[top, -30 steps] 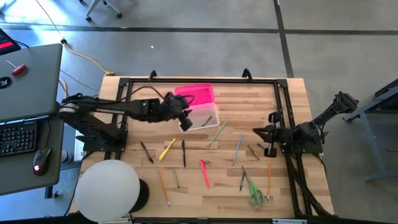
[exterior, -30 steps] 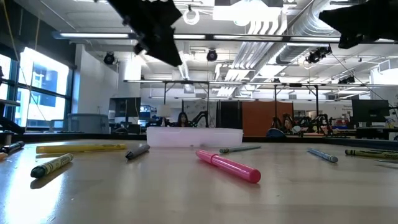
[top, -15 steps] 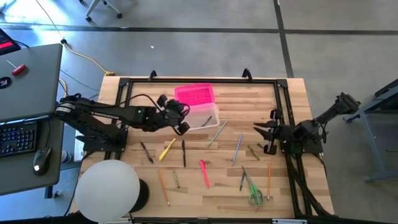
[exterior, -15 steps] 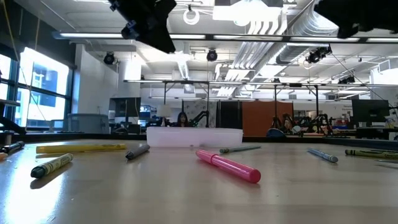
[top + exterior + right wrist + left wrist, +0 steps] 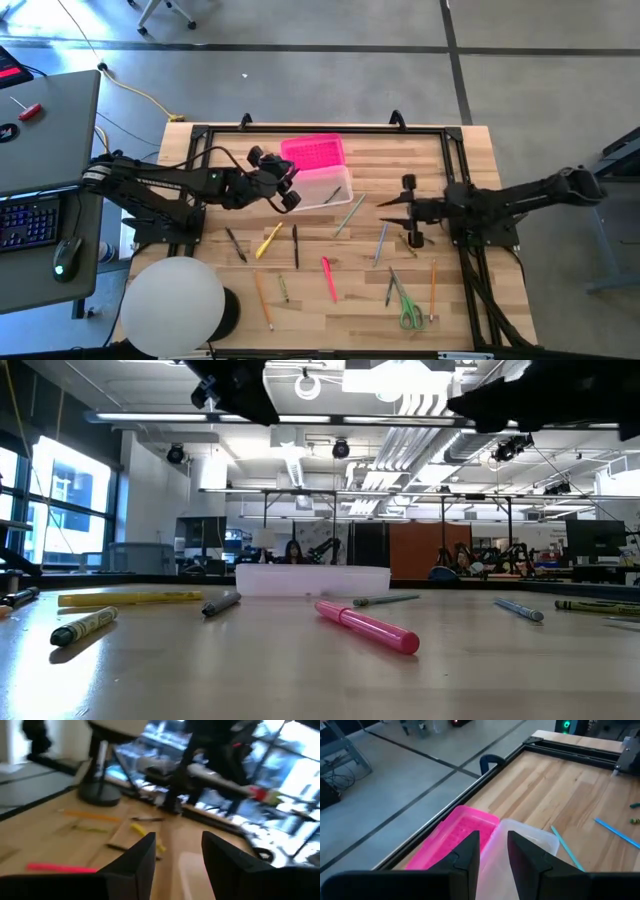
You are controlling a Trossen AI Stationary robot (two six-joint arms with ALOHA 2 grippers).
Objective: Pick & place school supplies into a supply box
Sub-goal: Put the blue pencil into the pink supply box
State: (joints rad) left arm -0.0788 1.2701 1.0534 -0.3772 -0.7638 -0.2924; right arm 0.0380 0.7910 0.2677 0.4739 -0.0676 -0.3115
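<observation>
The right gripper (image 5: 392,207), jaws partly open and empty (centre-right of the frame), may push the grey pen (image 5: 381,241) away instead of gripping it.

The left gripper (image 5: 291,185), jaws narrowly apart and empty, hangs beside the supply box (image 5: 322,172).

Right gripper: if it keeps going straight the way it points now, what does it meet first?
The right gripper, jaws open and raised off the table, points toward the left arm's side. Judging by the high view, the green pencil just ahead lies below its line; the left gripper looks likeliest, though height is unclear.

Both arms (image 5: 180,182) matte black, jointed, thin black cables; jaws dark, blocky.
</observation>
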